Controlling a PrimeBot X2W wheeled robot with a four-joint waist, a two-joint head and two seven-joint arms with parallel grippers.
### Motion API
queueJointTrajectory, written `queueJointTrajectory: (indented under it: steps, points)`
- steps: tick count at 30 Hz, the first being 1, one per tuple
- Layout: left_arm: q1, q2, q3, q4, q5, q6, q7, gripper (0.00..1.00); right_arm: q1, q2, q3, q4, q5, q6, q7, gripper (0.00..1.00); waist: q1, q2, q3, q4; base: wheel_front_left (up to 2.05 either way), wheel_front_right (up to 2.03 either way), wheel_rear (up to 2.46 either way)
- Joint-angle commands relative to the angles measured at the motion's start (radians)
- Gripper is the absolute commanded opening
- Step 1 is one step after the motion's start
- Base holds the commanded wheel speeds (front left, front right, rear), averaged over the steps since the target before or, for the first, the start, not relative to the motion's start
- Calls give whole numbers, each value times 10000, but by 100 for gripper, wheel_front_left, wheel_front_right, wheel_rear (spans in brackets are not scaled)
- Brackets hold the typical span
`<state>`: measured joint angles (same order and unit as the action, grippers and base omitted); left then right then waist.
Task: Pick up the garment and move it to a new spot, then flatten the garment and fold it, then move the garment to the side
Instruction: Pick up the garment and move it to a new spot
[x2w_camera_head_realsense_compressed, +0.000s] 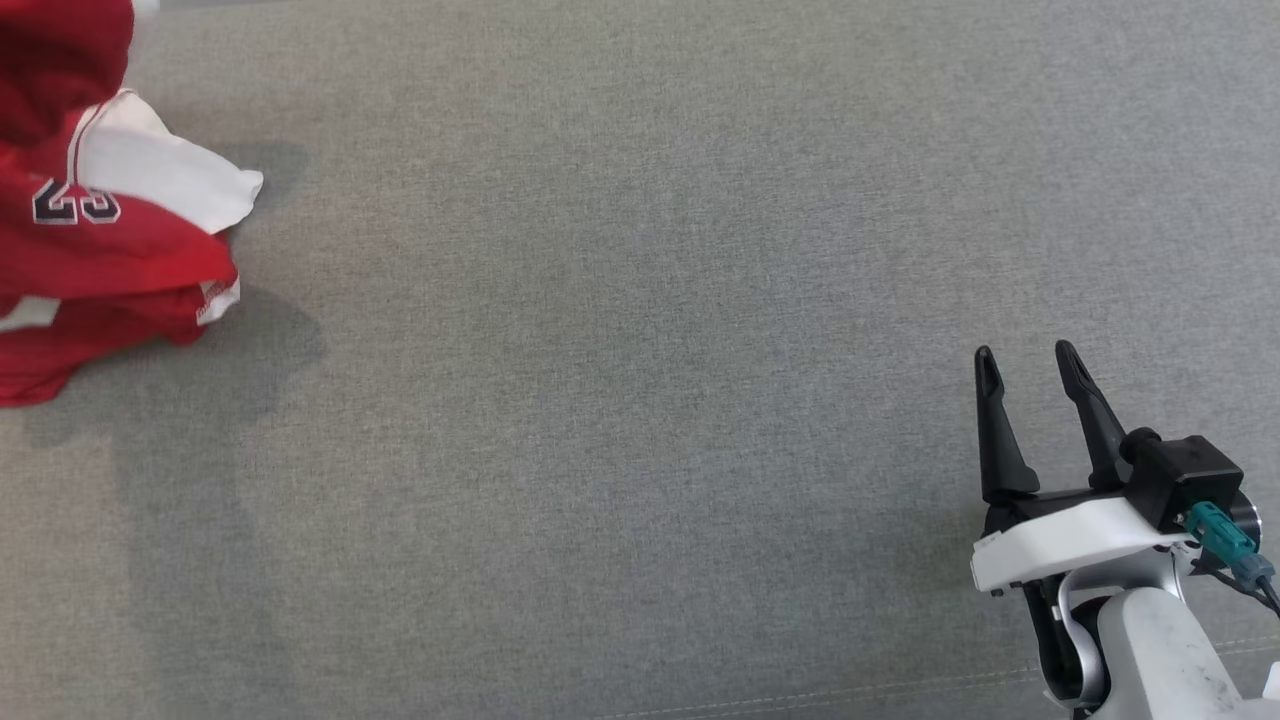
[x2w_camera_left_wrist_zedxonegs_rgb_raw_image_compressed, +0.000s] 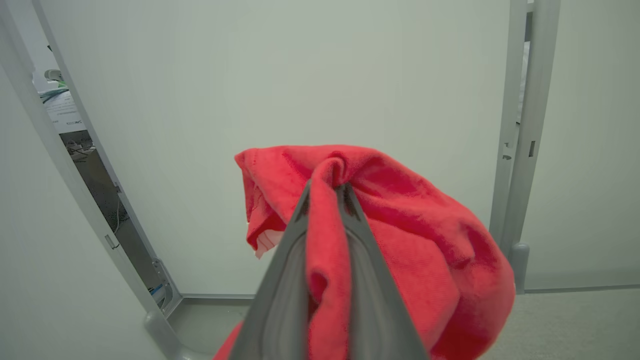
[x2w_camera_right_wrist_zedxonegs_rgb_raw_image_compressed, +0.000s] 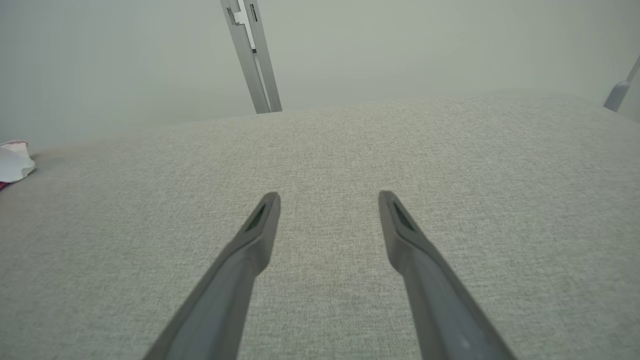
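At the far left of the grey surface, your garment, red with white panels and a dark number, is bunched up. Your left hand is clamped on a red fold; your right hand hovers lower right, fingers apart, empty.

The left tool is clamped tight on a bunched red garment, held up before a pale wall panel.
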<state>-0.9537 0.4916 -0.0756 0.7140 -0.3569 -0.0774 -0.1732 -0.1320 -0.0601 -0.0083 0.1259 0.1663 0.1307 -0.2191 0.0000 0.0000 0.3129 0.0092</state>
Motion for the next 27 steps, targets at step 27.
queueJointTrajectory:
  steps: [27]
  points:
    - [-217, -3199, -3614, -4834, -165, -219, 2290, 0, -124, 99, 386, 950, 1233, 3, -470, 100, 0, 0, -156, -3599, 0, 0, 0]
